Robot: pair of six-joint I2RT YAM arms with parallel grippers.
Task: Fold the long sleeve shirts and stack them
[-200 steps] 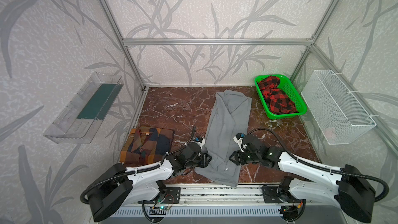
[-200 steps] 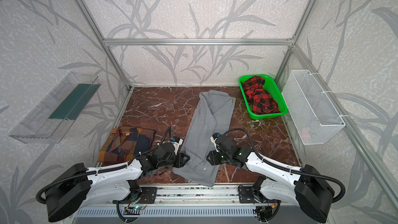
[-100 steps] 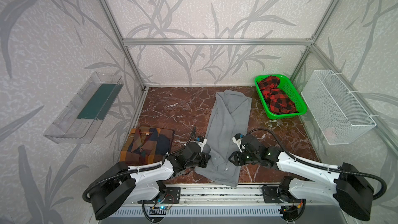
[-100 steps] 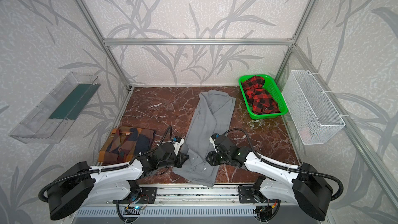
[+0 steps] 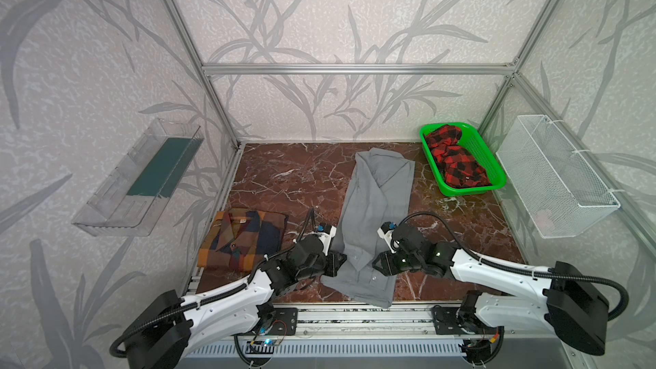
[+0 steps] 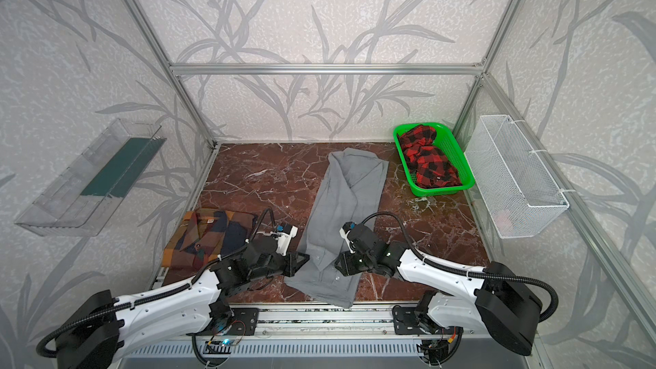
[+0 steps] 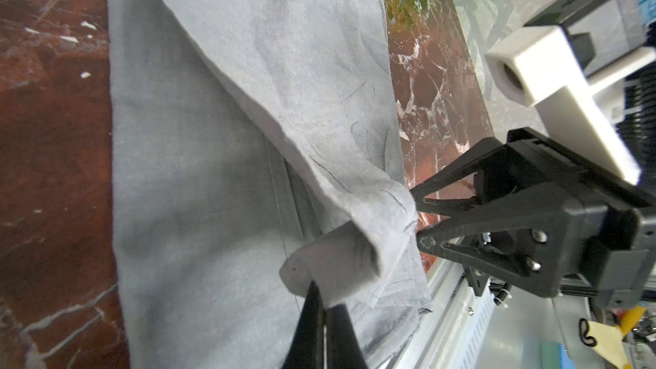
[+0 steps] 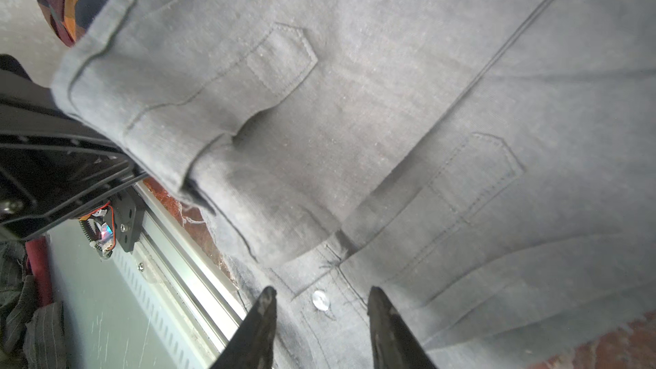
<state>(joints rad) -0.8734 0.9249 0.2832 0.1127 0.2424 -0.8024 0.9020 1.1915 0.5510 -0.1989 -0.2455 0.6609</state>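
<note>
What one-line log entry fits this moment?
left gripper: shut on long grey cloth shirt | right gripper: open near it | orange-brown-navy checked shirt: folded

Robot lab test cell. Evidence: alu extrusion frame [image 5: 355,69] boxing the space; leaf-print wall panels [image 5: 319,12] as backdrop; marble-look worktop [image 5: 284,179]; left arm [image 5: 227,299] & right arm [image 5: 497,275] mounted on slotted rail [image 5: 355,315] at front edge; bare wiring [image 5: 266,335] below rail; clear bin [image 5: 117,200] & wire mesh basket [image 5: 553,179] on side walls.
</note>
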